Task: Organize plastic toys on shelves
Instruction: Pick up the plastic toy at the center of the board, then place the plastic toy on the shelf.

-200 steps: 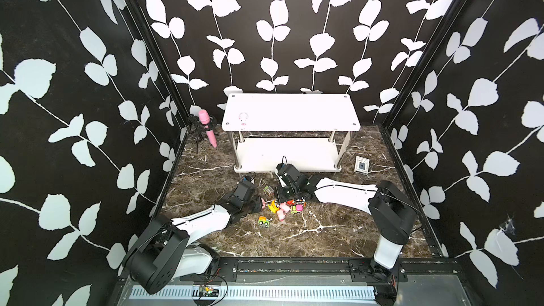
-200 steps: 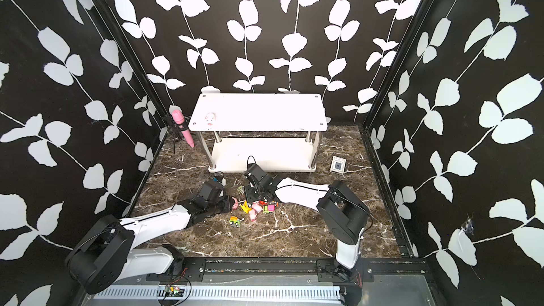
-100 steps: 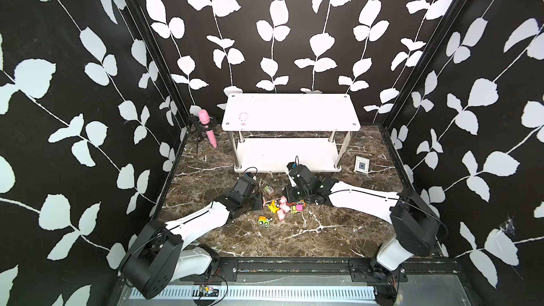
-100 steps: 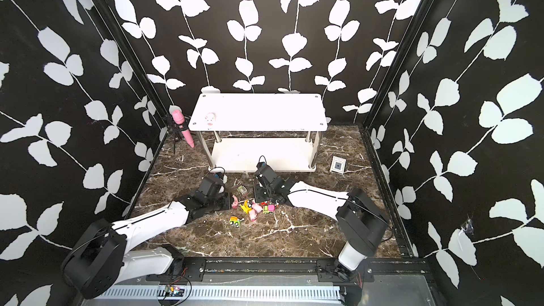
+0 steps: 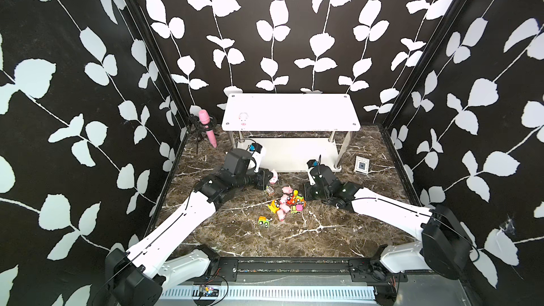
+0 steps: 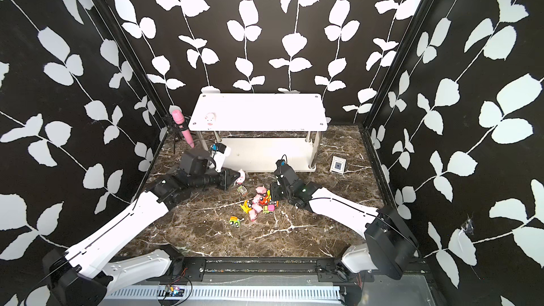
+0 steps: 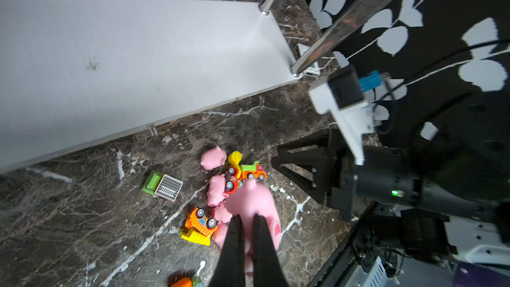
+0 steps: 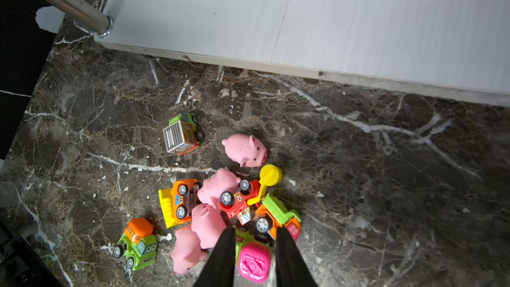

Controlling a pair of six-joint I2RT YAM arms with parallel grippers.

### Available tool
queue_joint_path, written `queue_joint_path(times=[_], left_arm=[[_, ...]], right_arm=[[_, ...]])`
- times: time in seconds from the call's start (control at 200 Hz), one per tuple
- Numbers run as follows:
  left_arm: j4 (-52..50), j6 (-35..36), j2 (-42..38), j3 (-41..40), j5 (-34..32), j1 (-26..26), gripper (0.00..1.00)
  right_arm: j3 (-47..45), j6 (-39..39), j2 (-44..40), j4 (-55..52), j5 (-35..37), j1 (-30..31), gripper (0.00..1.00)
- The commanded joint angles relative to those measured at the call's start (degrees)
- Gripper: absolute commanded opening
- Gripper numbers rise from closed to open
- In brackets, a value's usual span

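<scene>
- Since my left pincer [image 7: 247, 218] has just clamped shut, it now holds a pink pig [image 7: 254, 202] by the body and, as I judge, clear of the floor; a second ago it sat low at the edge of the pile [image 8: 218, 189] with nothing in it
- Just ahead of that pincer lies the lower board [image 7: 138, 51] of the shelves [image 5: 294, 110], bare; I judge the pick complete and the placing due next
- My right pincer [image 8: 254, 230] still hangs over the pile; its jaws stand narrowly apart and empty, with the pink-topped vehicle [image 8: 253, 262] on the floor beneath them, unmoved
- One pig [image 5: 243, 119] stands on the top board, as before; four pigs and six vehicles remain on the floor between my two pincers
- Writing: the stickers on the box truck [image 8: 180, 133] and the red vehicle [image 8: 240, 202], and the print on the card box [image 5: 361, 166], are too small to read; no brand is legible
</scene>
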Motion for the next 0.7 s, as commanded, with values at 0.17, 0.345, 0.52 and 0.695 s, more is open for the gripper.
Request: queue_joint_path(times=[0.17,0.345,0.52,0.695], left_arm=[[-10.3,6.5,1.7,18.2,-2.0,-0.2,0.0],[-14.7,8.4,6.0,27.6,-7.2,0.1,0.0],[-18.6,10.4,11.4,36.4,-12.4,1.6,0.0],[-21.1,11.0,16.6,43.6,-13.7,3.3,0.0]], right_arm=[[-2.0,-0.8,-1.8,-0.1,0.9,-1.0,0.28],[-1.9,-0.7,-1.6,-0.3,0.8,-1.1,0.28],[-1.9,-0.7,-1.3,-0.4,0.7,-1.2,0.28],[-1.3,-0.8,-0.8,-0.6,0.4,-1.3,0.28]])
